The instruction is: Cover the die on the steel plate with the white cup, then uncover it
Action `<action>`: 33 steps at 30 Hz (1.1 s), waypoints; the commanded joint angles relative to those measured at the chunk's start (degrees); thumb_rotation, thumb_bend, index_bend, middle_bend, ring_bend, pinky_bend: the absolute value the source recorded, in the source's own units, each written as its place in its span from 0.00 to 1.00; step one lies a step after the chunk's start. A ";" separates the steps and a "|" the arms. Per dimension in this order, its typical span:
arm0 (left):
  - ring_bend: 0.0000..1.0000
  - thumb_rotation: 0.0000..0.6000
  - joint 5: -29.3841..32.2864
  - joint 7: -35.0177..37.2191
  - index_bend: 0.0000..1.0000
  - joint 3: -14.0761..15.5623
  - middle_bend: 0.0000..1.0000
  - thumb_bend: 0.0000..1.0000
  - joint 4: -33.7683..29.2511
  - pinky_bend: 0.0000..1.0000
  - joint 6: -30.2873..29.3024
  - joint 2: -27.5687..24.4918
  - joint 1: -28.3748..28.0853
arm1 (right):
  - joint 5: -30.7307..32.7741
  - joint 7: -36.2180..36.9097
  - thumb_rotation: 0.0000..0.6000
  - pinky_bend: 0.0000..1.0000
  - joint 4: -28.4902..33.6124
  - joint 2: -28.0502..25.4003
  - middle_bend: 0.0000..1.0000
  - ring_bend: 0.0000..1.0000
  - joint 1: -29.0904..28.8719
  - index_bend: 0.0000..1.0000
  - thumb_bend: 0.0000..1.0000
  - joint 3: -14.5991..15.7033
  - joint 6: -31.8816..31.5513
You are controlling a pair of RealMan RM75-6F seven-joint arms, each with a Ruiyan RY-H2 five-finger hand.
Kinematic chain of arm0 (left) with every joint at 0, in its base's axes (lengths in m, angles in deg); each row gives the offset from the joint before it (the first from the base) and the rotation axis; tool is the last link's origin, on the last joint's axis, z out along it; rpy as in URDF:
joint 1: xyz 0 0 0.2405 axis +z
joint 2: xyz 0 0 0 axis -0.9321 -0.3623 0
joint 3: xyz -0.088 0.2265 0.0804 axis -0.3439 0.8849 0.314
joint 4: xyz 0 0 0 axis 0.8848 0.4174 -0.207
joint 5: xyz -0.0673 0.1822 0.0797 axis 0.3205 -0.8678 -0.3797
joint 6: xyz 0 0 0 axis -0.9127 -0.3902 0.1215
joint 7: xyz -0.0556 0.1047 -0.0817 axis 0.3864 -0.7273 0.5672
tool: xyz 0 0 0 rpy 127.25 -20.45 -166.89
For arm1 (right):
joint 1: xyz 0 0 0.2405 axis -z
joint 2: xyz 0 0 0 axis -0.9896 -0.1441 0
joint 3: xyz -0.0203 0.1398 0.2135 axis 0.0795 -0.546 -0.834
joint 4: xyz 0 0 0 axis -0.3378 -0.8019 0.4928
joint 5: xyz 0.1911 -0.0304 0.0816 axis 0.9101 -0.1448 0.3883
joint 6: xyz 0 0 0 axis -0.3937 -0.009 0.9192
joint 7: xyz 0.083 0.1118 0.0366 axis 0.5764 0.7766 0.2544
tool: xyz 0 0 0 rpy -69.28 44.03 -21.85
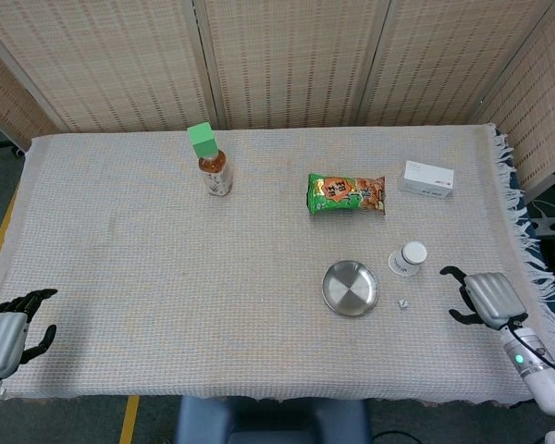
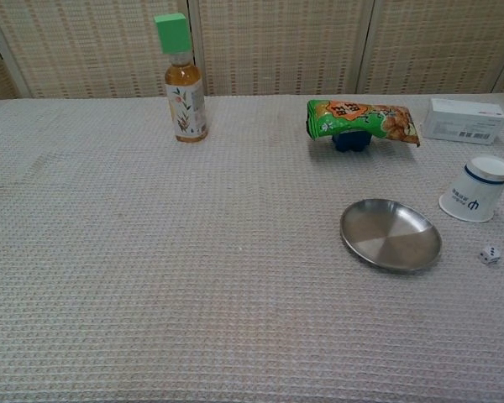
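The left hand [image 1: 9, 326] rests at the near left corner of the table [image 1: 120, 277], its dark fingers apart and holding nothing; only the head view shows it. Toward the far side, left of centre, a tea bottle [image 1: 215, 173] with a green block on top stands upright on the woven cloth. Further right a green snack packet [image 1: 346, 194] lies flat, and in the chest view a small blue object [image 2: 351, 140] shows beneath it. Near of the packet sits the steel plate [image 1: 351, 288], bare, with nothing on it. The die [image 1: 402, 302] lies on the cloth just to the right of the plate, off its rim. The white cup [image 1: 410, 258] stands mouth-down on the far side of the die, to the right of the plate. A white box [image 1: 428, 178] lies at the far right. The right hand [image 1: 481, 296] moves above the near right edge, fingers spread toward the die, empty
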 commanded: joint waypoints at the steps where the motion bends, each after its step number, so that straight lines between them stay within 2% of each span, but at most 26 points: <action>1: 0.32 1.00 -0.07 0.04 0.24 0.03 0.26 0.40 -0.01 0.40 0.00 -0.01 -0.01 | -1.08 2.96 1.00 0.84 -3.87 1.85 0.86 0.69 -2.64 0.30 0.11 0.87 2.95; 4: 0.32 1.00 -0.16 0.11 0.24 0.04 0.26 0.40 0.00 0.40 -0.16 -0.04 0.04 | -1.65 4.03 1.00 0.85 -6.66 3.95 0.87 0.70 -3.39 0.32 0.11 1.04 3.06; 8: 0.32 1.00 -0.14 0.21 0.24 0.01 0.26 0.40 -0.01 0.40 -0.28 -0.07 0.09 | -3.44 9.15 1.00 0.85 -10.35 6.43 0.88 0.71 -4.62 0.35 0.11 1.75 3.77; 14: 0.32 1.00 -0.30 0.18 0.24 0.09 0.26 0.40 -0.01 0.40 -0.28 -0.07 0.07 | -9.43 16.64 1.00 0.86 -14.44 8.41 0.89 0.72 -6.22 0.36 0.11 4.85 3.05; 25: 0.32 1.00 -0.26 0.58 0.24 -0.05 0.26 0.40 0.07 0.40 -0.69 -0.15 0.24 | -10.73 19.01 1.00 0.87 -19.28 11.81 0.89 0.72 -7.67 0.37 0.11 7.12 3.62; 33: 0.32 1.00 -0.44 0.42 0.24 -0.02 0.26 0.40 -0.01 0.40 -0.86 -0.15 0.27 | -11.21 20.44 1.00 0.88 -21.29 13.34 0.90 0.74 -7.83 0.45 0.12 7.97 1.99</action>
